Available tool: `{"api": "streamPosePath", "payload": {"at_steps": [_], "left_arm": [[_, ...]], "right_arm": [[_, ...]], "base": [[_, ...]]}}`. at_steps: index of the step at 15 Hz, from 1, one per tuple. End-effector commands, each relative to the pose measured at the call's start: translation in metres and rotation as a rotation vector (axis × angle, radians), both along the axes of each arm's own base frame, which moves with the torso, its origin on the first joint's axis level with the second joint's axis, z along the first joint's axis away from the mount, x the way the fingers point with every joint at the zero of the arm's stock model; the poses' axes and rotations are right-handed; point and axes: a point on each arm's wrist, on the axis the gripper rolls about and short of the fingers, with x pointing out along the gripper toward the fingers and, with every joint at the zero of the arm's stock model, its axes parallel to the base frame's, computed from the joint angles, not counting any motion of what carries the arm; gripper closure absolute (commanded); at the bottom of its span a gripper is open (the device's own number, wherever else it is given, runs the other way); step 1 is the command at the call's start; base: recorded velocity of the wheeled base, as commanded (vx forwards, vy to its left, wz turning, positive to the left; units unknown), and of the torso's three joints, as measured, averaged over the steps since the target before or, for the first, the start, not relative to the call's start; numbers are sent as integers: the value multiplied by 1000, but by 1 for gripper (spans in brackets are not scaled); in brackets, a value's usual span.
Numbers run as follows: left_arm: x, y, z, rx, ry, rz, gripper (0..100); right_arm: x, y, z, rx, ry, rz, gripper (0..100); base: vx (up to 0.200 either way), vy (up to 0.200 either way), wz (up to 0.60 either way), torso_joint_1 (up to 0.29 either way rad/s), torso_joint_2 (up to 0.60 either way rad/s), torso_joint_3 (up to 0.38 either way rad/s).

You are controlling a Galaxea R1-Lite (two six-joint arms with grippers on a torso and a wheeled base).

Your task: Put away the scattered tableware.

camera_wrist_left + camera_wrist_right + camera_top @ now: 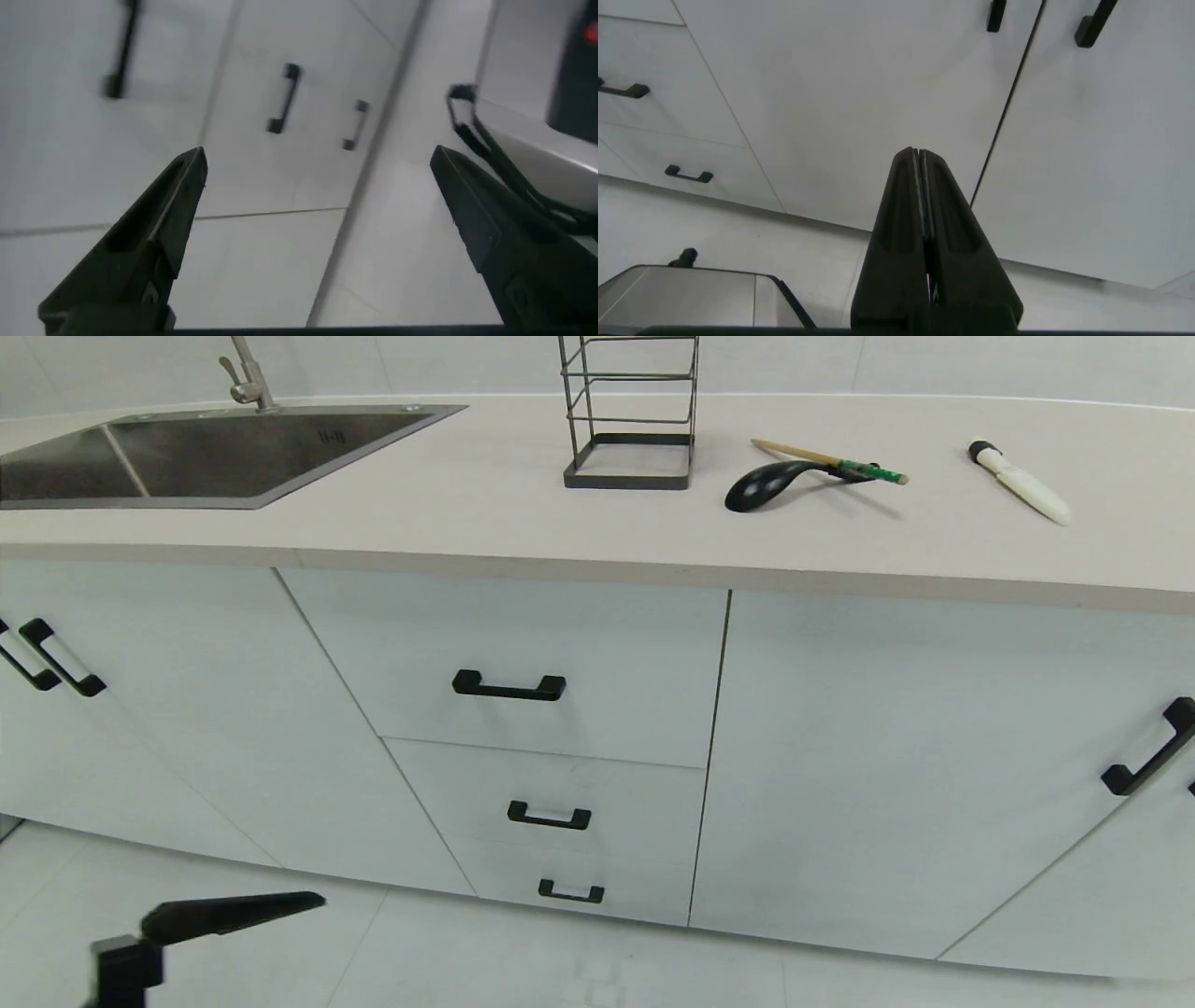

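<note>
Pale tabletop (467, 513) spans the upper part of the head view, with the scattered tableware lying at the upper right of the frame. A black spoon (761, 485) rests with its bowl toward the frame's left. Its handle crosses a pair of wooden chopsticks (822, 459) with green ends, and the two appear to touch. Farther right and well apart from them, a cream utensil (1022, 485) with a black cap lies alone at a slant. A dark wire rack (630, 439) stands upright just left of the spoon, near upper centre. A steel sink (205, 453) with its tap (247, 378) occupies the upper left corner. White cabinet fronts with black handles (509, 686) fill the middle of the frame beneath the tabletop edge.

The left arm hangs low at the lower left of the head view, over the floor tiles (467, 961) and well below the tabletop, with one dark finger (233, 907) pointing toward the frame's right. The left end effector (318, 159) is spread wide with nothing between its fingers, and drawer fronts lie beyond it. The right end effector (918, 159) has its fingers pressed flat together, holds nothing, and faces the cabinet doors.
</note>
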Motion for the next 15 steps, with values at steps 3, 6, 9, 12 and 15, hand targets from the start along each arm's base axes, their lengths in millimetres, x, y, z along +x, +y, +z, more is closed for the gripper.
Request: {"api": "streamPosePath", "payload": {"at_steps": [3,6,9,12,15], "left_arm": [[28,-38,-30,248,145,-159,0],[34,-36,-25,216,109,-105,0],[50,-22,-21,141,62,125,0],[57,-23,-26,135,85,164,0],[64,-26,-37,171,132,170,0]], "right_arm": [[0,0,0,0,1,1,100],[0,0,0,0,1,1,100],[0,0,0,0,1,1,100],[0,0,0,0,1,1,100],[0,0,0,0,1,1,100]], "base": [[0,0,0,0,0,0],[0,0,0,0,0,0],[0,0,0,0,0,0],[0,0,0,0,0,0],[0,0,0,0,0,0]]}}
